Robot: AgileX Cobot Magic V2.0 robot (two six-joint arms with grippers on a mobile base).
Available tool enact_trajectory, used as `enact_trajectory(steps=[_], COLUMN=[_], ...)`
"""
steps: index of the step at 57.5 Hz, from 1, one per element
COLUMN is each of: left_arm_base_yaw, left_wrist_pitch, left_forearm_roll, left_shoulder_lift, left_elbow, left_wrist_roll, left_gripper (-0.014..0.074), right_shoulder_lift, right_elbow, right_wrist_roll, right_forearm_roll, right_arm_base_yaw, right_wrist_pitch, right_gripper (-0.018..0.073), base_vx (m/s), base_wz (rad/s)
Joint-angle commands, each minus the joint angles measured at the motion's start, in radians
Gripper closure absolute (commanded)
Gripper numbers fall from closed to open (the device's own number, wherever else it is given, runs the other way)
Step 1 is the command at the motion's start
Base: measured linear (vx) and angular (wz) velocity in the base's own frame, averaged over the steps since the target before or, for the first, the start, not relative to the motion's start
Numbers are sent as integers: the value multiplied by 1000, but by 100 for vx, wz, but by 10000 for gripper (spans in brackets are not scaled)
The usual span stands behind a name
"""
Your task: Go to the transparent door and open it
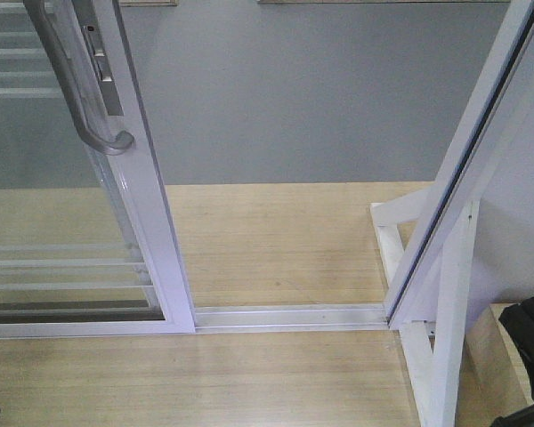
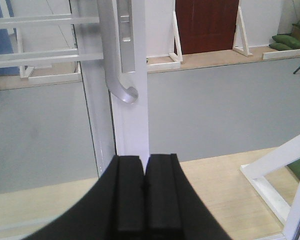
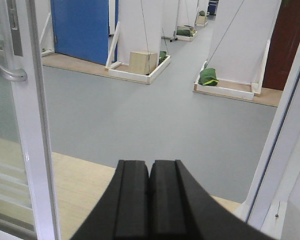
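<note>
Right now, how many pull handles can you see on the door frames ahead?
1. The curved grey handle sits on the transparent door at left, by its lock plate. The jamb post at right shows none, though its upper part is out of frame.

One door [image 1: 116,222], one handle [image 1: 76,84], one jamb [image 1: 467,169], two claws [image 2: 144,195] [image 3: 149,200], perhaps four green bags [image 3: 208,77].

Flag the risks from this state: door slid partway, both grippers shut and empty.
1. The left gripper sits well back from the transparent door frame edge, below the handle; driving forward could strike the frame.
2. The opening to the jamb post may be too narrow for the base, so it could clip either side.
3. The floor track could catch the wheels.
</note>
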Motion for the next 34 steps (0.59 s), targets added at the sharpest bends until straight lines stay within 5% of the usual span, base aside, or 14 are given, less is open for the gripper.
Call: enact_trajectory(steps=[1, 34], left_arm_base_yaw=[-1, -1], left_wrist_pitch=[-78, -78], left_forearm_roll=[-2, -2], left_shoulder_lift=[-12, -12], left_elbow=[23, 23], left_wrist_roll=[-1, -1], left_gripper=[596, 596], right_shoulder_lift=[-14, -14], right_elbow=[15, 15], right_wrist_roll=[-2, -2], right_forearm_roll=[-4, -59], right_arm_base_yaw=[-5, -10], right_wrist_pitch=[-76, -76], right_gripper=[559, 559], base_vx=[0, 0], base_wz=[0, 0])
